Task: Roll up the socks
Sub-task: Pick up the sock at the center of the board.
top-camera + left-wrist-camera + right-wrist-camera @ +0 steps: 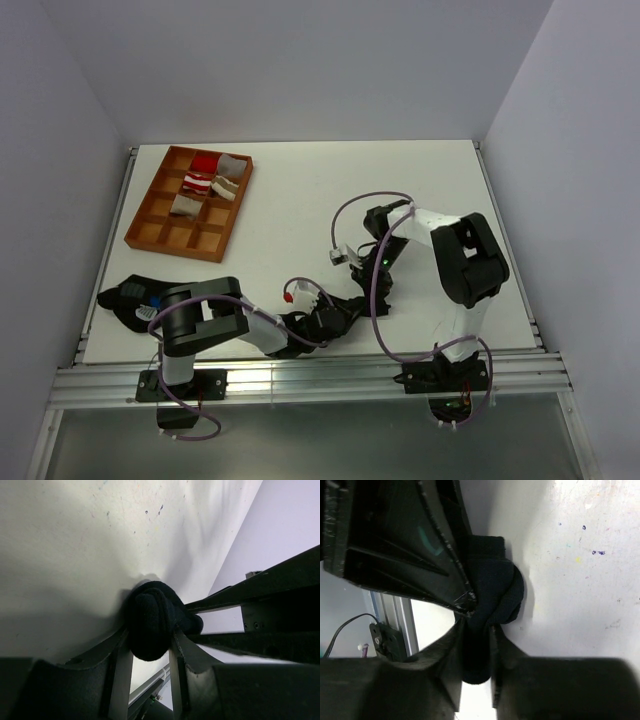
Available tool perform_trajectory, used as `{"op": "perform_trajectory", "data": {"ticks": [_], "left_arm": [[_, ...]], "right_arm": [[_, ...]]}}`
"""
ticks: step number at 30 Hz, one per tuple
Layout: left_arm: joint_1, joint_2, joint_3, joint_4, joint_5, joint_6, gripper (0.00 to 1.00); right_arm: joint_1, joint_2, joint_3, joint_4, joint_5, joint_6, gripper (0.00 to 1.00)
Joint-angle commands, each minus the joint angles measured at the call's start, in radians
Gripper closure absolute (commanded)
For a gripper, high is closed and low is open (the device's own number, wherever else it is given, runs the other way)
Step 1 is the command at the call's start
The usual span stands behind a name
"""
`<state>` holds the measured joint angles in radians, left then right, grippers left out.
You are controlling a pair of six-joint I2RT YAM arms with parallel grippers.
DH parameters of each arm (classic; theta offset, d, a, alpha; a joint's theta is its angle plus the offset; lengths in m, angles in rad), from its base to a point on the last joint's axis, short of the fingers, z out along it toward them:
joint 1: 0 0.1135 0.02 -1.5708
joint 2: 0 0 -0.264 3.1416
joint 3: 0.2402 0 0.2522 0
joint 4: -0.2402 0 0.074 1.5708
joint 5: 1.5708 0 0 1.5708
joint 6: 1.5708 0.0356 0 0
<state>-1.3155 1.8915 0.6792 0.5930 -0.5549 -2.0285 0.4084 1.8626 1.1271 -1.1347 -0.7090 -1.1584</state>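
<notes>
A dark navy sock (pixel 152 622) is bunched into a small roll on the white table, near the front middle in the top view (pixel 362 298). My left gripper (pixel 147 650) is shut on one end of it. My right gripper (pixel 477 645) is shut on the other end, and the roll bulges out past its fingers (pixel 492 592). The two grippers meet tip to tip over the sock (pixel 355 300). A black sock (pixel 130 296) lies flat at the table's front left, by the left arm's base.
A wooden compartment tray (pixel 190 202) stands at the back left, with rolled red, white and grey socks (pixel 212 180) in its far cells. Metal rails (pixel 300 375) run along the table's front edge.
</notes>
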Motion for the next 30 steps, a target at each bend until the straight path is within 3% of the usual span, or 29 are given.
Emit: {"op": "perform_trajectory", "data": {"ticks": [1,9,19,30], "left_arm": [[0.055,0.037,-0.027,-0.207,-0.073,0.037,1.00],[0.059,-0.008,-0.053,-0.171,-0.103,0.138,1.00],[0.085,-0.098,-0.141,-0.044,-0.099,0.312,1.00],[0.167,-0.267,-0.175,-0.044,-0.039,0.507,1.00]], "right_arm": [[0.033,-0.100,-0.018,-0.286,-0.129,0.057,0.68],[0.029,-0.232,-0.081,-0.067,-0.031,0.275,0.49],[-0.040,-0.414,-0.098,0.105,0.129,0.485,0.44],[-0.094,-0.517,-0.069,0.159,0.216,0.545,0.44]]}}
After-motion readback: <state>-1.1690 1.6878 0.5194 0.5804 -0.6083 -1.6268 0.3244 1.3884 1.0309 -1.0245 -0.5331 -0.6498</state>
